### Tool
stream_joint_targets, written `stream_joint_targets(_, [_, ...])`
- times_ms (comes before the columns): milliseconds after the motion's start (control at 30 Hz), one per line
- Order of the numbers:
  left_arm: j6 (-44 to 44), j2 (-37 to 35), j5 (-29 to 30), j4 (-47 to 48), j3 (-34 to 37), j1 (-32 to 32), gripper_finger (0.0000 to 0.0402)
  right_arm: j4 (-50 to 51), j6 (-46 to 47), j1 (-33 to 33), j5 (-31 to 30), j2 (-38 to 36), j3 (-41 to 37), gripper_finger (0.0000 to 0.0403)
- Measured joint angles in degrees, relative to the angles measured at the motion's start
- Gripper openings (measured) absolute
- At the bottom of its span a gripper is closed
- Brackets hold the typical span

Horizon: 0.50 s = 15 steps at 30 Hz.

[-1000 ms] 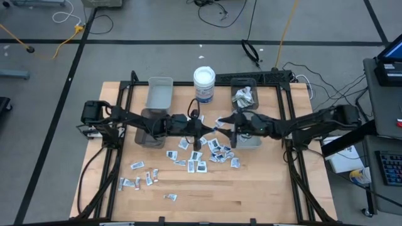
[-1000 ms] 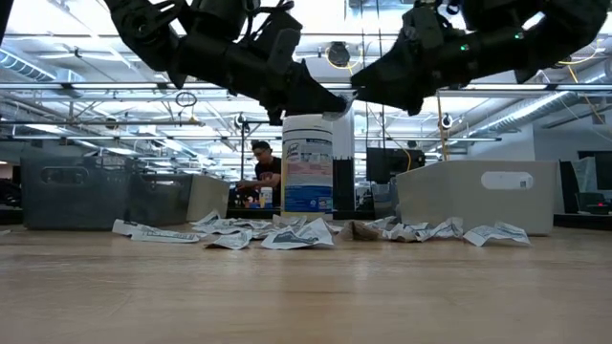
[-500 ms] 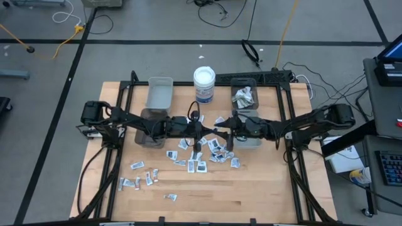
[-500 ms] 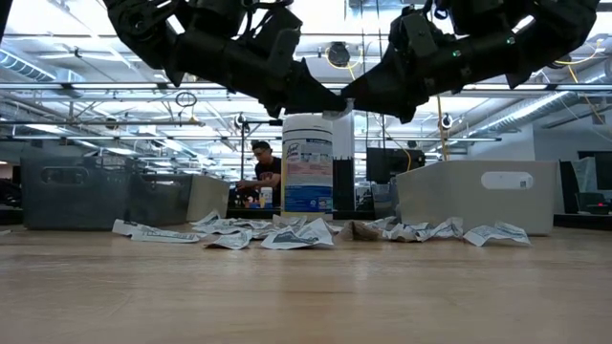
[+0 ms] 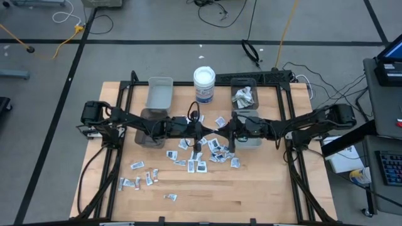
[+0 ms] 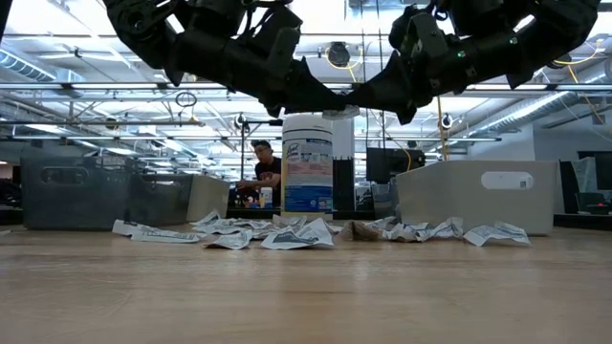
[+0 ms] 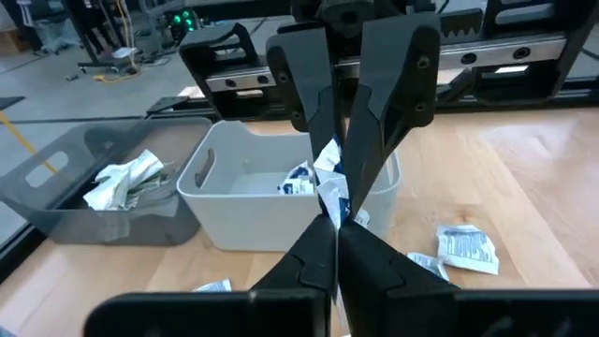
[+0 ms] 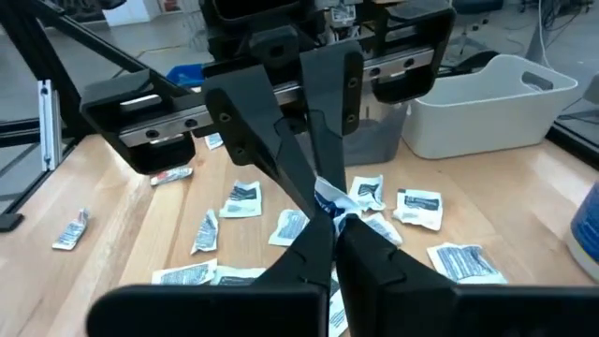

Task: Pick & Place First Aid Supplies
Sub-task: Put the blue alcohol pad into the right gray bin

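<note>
One small white first aid packet with blue print [image 7: 328, 183] hangs high above the table's middle, between my two grippers. My left gripper [image 5: 211, 130] reaches in from the table's left and is shut on it. My right gripper [image 5: 222, 130] reaches in from the right, tip to tip with the left, and is also shut on it. In the low view the two tips meet in front of the tub's lid [image 6: 344, 103]. Many more first aid supplies [image 5: 200, 157] lie flat on the wood below and toward the near left [image 5: 141, 179]. My left gripper pinches the packet's end nearest it [image 7: 333, 204] between its two fingertips. The fingers are about level and come from the table's left. The packet is lifted clear of the table. My right gripper pinches the packet's opposite end [image 8: 330, 208] between its two fingertips. Its fingers are about level and come from the table's right, facing the left gripper's fingers [image 8: 281, 140]. The crumpled packet spans the short gap between the two pairs of tips.
A white round tub [image 5: 204, 83] stands at the far middle. A grey bin [image 5: 159, 92] and a dark bin holding crumpled paper flank it. A dark bin [image 5: 149, 129] sits under my left arm, a white bin [image 7: 281, 201] under my right. A person shows in the room behind [image 6: 263, 167].
My right gripper has moved a little toward the table's near edge, up to the packet held by my left gripper, and has shut on it. The left gripper and the packet have stayed where they were.
</note>
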<state>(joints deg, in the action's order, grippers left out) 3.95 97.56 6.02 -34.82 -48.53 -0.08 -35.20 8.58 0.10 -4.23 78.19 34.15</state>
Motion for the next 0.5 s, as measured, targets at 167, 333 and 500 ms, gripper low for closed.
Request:
stream_joint_targets(167, [-1.9, -0.4, -2.4, 0.5, -0.1, 0.0, 0.0045, 3.4, -1.6, 0.0, 0.1, -3.4, 0.0, 0.0001])
stream_joint_targets(333, [-5.2, -2.0, -4.8, 4.8, -0.1, 0.5, 0.0109, 10.9, -2.0, 0.0, 0.1, -8.8, 0.0, 0.0001])
stream_joint_targets(500, [-6.0, -4.8, -4.5, 11.1, -0.1, 0.8, 0.0181, 25.6, -3.7, -0.1, 0.0, -14.7, 2.1, 0.0000])
